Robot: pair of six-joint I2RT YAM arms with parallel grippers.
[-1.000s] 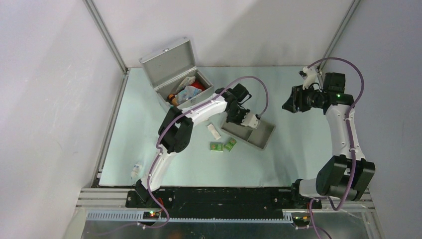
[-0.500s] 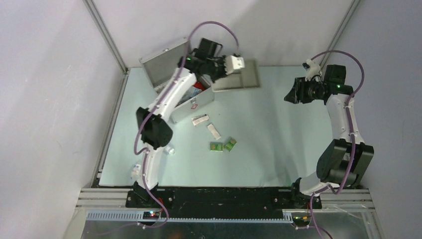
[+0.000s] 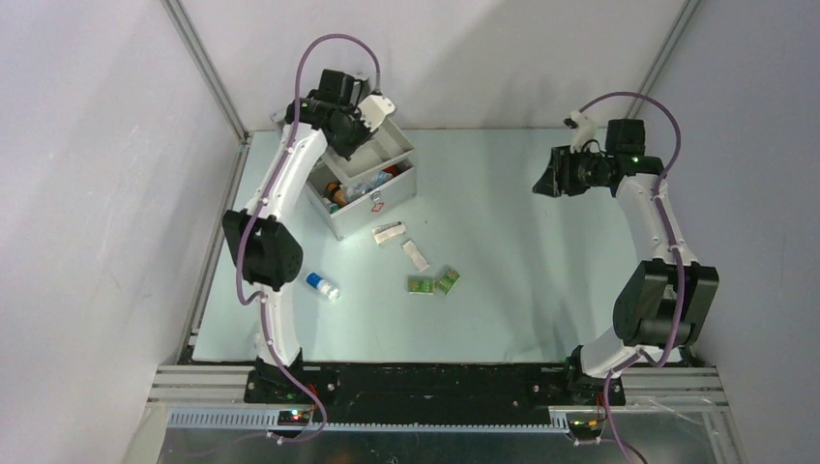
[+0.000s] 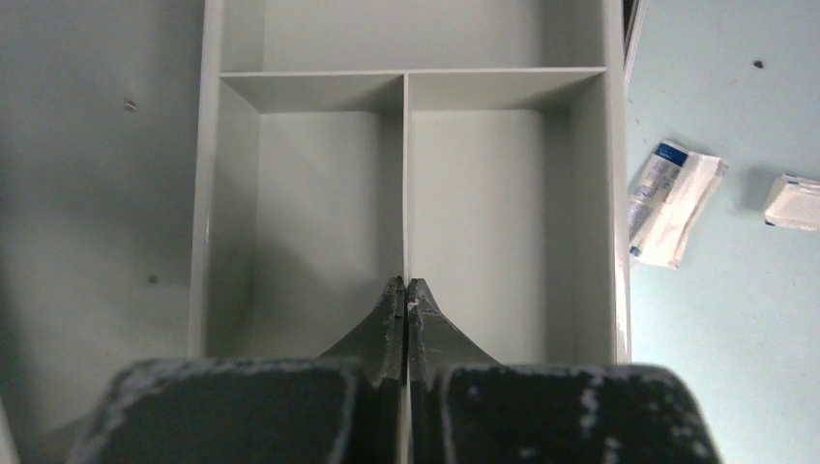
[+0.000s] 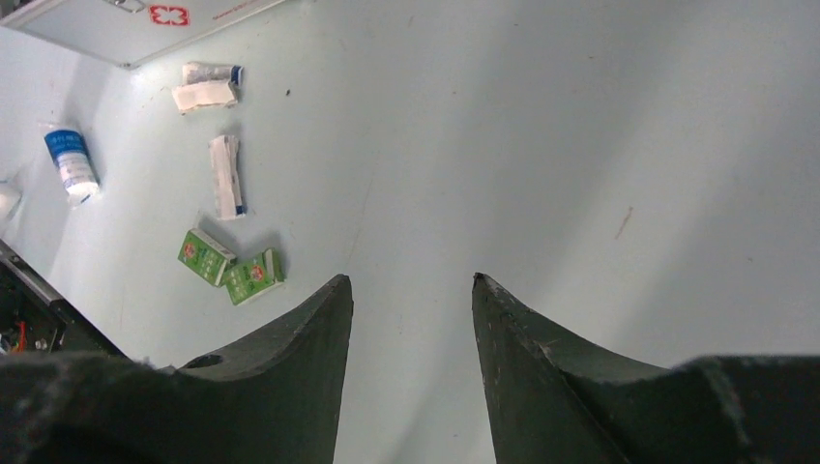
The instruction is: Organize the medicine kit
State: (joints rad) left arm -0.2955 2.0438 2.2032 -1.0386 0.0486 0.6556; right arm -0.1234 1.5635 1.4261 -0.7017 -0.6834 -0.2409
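The medicine kit, a silver case with a red mark on its front, stands open at the back left with bottles and packets inside. In the right wrist view the medicine kit shows only as a front corner. My left gripper is over the kit, holding the grey divided tray above its far end. The left wrist view shows my left gripper shut on the middle divider of the grey divided tray, whose compartments are empty. At the right my right gripper hangs in the air. In its own view my right gripper is open with nothing between its fingers.
Loose on the table in front of the kit lie two white sachets, two green boxes and a blue-capped bottle. In the right wrist view lie the green boxes, a sachet and the bottle.
My left arm has lifted the grey tray off the middle of the table and swung it back and left over the kit. The right gripper has drifted slightly left.
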